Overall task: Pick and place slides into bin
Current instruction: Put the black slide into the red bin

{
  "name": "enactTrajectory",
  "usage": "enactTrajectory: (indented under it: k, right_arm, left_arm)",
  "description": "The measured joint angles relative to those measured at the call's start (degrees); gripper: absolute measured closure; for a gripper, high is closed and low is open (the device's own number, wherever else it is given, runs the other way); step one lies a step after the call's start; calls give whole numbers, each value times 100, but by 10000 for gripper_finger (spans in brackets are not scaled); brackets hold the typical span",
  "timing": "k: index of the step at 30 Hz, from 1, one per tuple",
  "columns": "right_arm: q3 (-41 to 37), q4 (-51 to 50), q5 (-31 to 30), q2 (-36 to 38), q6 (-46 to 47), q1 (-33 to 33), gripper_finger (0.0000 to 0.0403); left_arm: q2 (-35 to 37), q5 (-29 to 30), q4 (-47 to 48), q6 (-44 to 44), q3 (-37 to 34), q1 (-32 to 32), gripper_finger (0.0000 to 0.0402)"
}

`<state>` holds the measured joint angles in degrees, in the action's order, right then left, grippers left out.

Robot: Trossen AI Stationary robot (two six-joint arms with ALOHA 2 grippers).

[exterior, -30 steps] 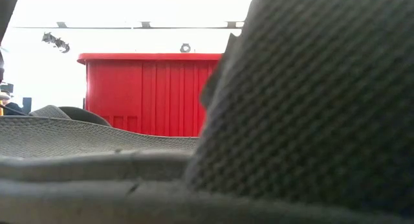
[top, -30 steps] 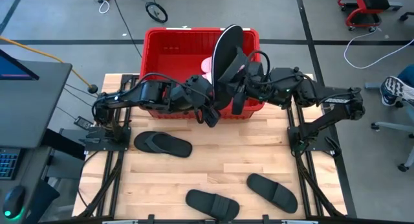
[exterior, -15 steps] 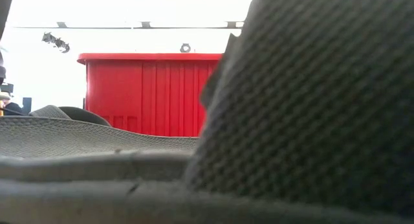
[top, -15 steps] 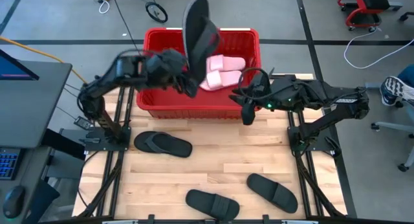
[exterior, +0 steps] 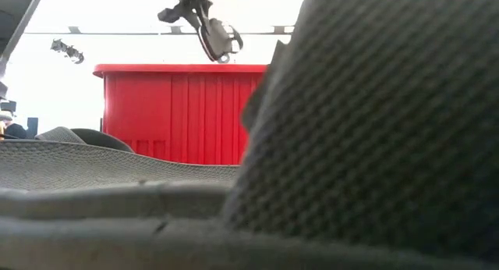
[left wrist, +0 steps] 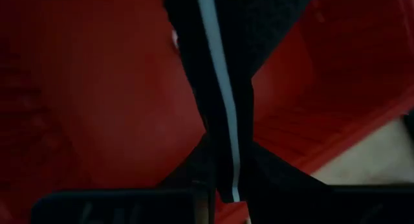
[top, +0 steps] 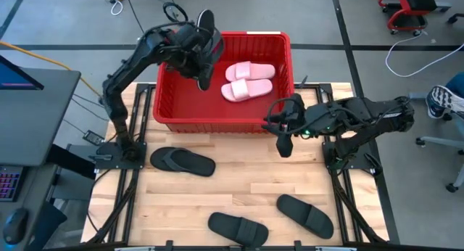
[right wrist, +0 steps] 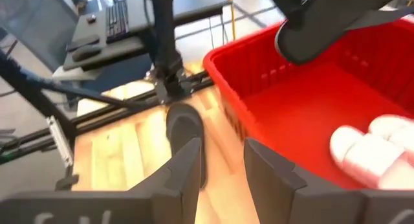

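My left gripper (top: 201,54) is raised over the far left part of the red bin (top: 181,114) and is shut on a black slide (top: 206,25). In the low view the slide (exterior: 218,40) hangs above the bin's rim (exterior: 179,69). Two pale pink slides (top: 246,80) lie side by side on the bin's floor. My right gripper (top: 283,141) is open and empty over the table, just in front of the bin's near right corner. Three more black slides (top: 181,162) (top: 238,228) (top: 304,213) lie flat on the table. My left gripper pinches the black slide between its two fingers; the slide shows edge-on, with a white stripe along the edge (left wrist: 223,172). The fingers come from above, pointing down into the bin. The slide hangs below them, clear of the bin. Which part of the slide they hold, I cannot tell.
The low view is mostly blocked by a black slide (exterior: 374,129) close to the camera, with another (exterior: 93,165) to its left. Bare wood shows in the table's middle (top: 246,175). The arms' frames (top: 116,153) (top: 348,160) stand at both sides.
My left gripper has gone lower and carried the black slide from the bin's near right part toward its far left corner, the slide turning edge-on. My right gripper has drawn back from the bin toward the table's near edge and gone lower.
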<state>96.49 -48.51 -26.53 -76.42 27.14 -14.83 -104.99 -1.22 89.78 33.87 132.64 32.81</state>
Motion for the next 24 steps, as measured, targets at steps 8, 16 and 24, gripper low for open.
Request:
enactTrajectory:
  k: [8, 16, 24]
  right_arm:
    - [-2, -473, -4, 0, 675, -320, 279]
    - [-1, -592, 1, 0, 908, -723, 279]
    - [-2, -679, -1, 0, 896, -826, 279]
  left_arm:
    - [-898, -283, 20, 150, -3, 319, 350]
    - [-1700, -680, 21, -413, -7, 355, 350]
    - [-1764, -1094, 22, -1289, -7, 499, 350]
